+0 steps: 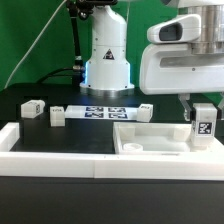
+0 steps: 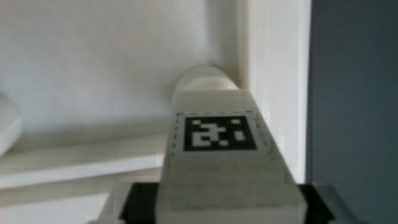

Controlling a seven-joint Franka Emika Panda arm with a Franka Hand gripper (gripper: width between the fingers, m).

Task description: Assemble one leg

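My gripper [image 1: 203, 116] is at the exterior view's right, shut on a white leg [image 1: 204, 123] with a fiducial tag on its face. It holds the leg upright at the right edge of the large white square panel [image 1: 150, 138]. In the wrist view the leg [image 2: 217, 150] stands between the black fingers [image 2: 139, 200], its rounded tip down toward the panel's raised edge [image 2: 267, 50]. Three more legs lie on the black table: one at the left [image 1: 31, 108], one beside it [image 1: 57, 116], one near the panel [image 1: 145, 111].
The marker board [image 1: 98, 111] lies on the table behind the panel. A white raised border [image 1: 60, 150] runs along the front. The robot base [image 1: 107, 60] stands at the back.
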